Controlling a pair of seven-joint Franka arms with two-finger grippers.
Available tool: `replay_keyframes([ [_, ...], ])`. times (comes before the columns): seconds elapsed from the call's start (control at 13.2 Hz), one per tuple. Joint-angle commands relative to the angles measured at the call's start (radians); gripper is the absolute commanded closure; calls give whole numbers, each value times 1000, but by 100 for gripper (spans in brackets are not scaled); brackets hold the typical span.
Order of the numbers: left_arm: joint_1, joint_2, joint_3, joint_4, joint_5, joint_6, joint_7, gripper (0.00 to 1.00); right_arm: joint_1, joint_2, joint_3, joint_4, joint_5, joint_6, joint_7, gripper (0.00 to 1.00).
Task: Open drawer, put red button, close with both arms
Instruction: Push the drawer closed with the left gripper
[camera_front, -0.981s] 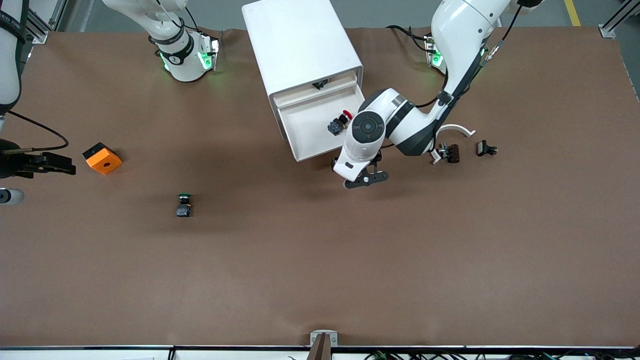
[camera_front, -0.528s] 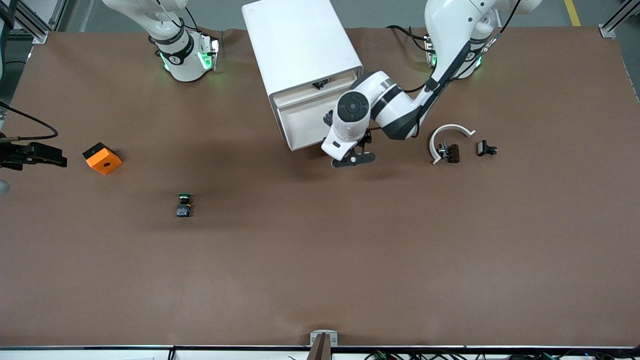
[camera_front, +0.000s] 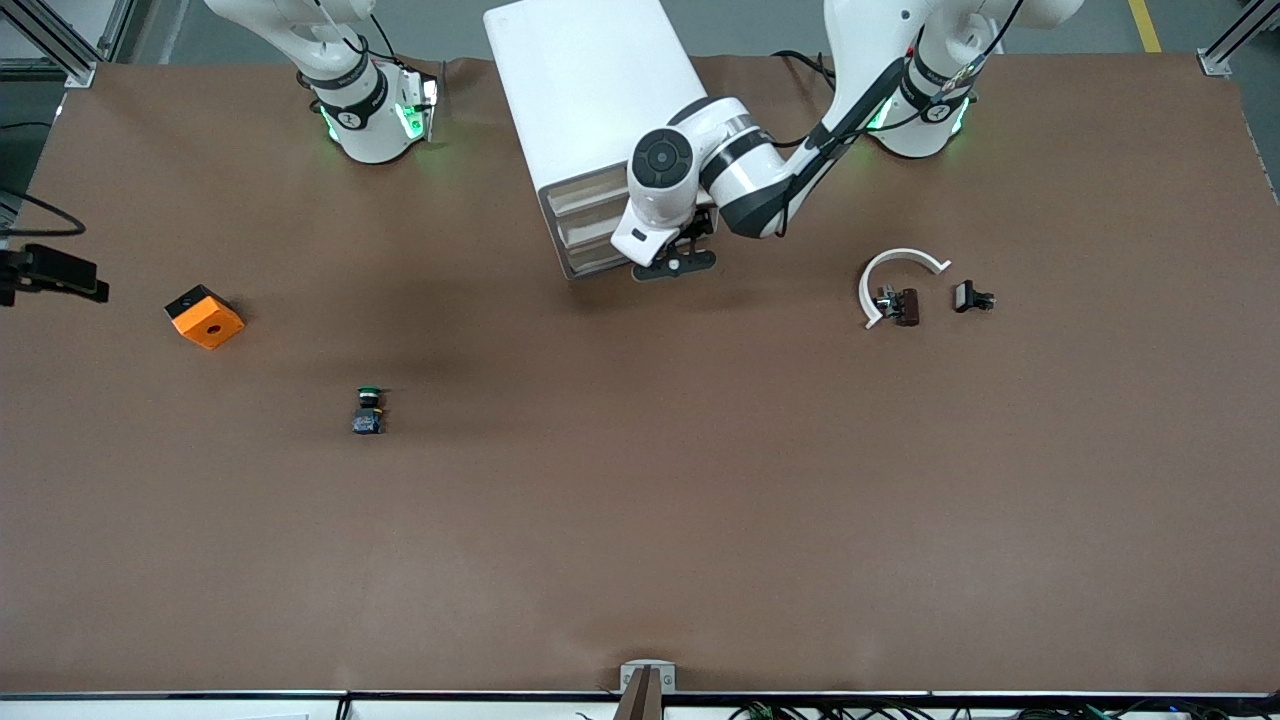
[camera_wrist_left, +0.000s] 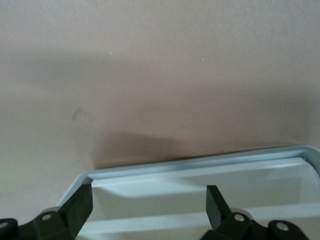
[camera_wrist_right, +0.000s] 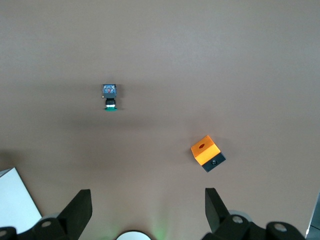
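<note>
Brown tabletop (camera_front: 640, 500), white drawer cabinet (camera_front: 590, 90) at robot-base edge, between the two arm bases. Drawer front (camera_front: 590, 235) nearly flush w/ cabinet body, facing front cam. Red button not visible in any view; can't tell where it sits.

Left gripper (camera_front: 672, 262) right at drawer front, well above table, fingers spread, pinching nothing; wrist view looks down on drawer's upper rim (camera_wrist_left: 200, 167) between the two black fingertips (camera_wrist_left: 80, 205).

Right gripper (camera_wrist_right: 145, 210) high above right arm's end of table, fingers spread wide, empty. Below it in wrist view: green-cap button (camera_wrist_right: 110, 95) and orange block (camera_wrist_right: 207, 152), well apart.

Front cam: orange block (camera_front: 204, 316) toward right arm's end; green-cap button (camera_front: 368, 410) nearer to cam. Toward left arm's end: white curved bracket (camera_front: 890, 265) touching small dark part (camera_front: 900, 305), another small black part (camera_front: 972, 296) just beside.
</note>
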Motion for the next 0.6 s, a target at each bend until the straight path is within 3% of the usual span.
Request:
replay_keyframes([
  [0.0,-26,-17,-8,-22,-9,9,-39,0,-13,-34,5,-27,2,-13,19,0],
  [0.23,-12,-3,1,4,4,5,-41,0,-20,-96,7,-98,3,30,19,0],
  [0.53,-1,-10,96,101,56,-6,-32,0,7,-177,16,-193,3,84,91,0],
])
